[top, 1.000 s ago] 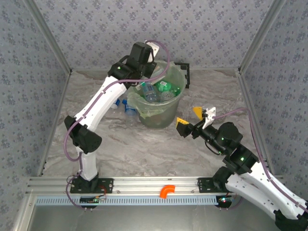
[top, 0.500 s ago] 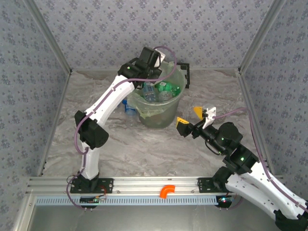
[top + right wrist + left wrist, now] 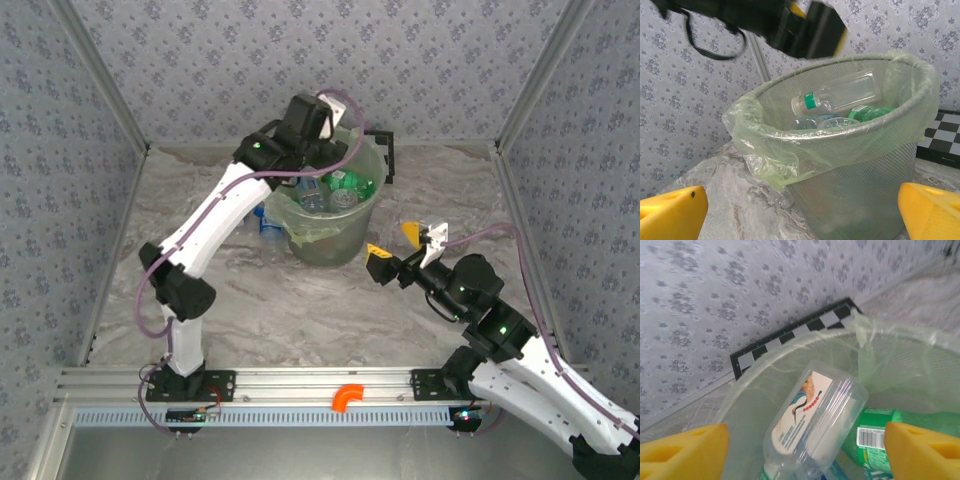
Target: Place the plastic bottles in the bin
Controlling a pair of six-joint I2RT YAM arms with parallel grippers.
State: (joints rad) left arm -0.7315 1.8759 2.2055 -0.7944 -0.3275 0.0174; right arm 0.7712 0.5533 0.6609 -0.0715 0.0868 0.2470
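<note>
Left gripper hangs over the bin, jaws wide and empty. A clear bottle lies slantwise inside. Right gripper, wide and empty, stands right of the bin. Loose bottles lie on the table by the bin's left side, nearer the left arm. Their axis is unclear.

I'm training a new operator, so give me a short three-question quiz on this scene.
1. True or false: the right gripper holds a bottle.
2. The left gripper hangs over: A) the bin, B) the table's near edge, C) the right arm.
3. In the top view, which side of the bin has a stray bottle?
Key: 1 false; 2 A; 3 the left.
</note>
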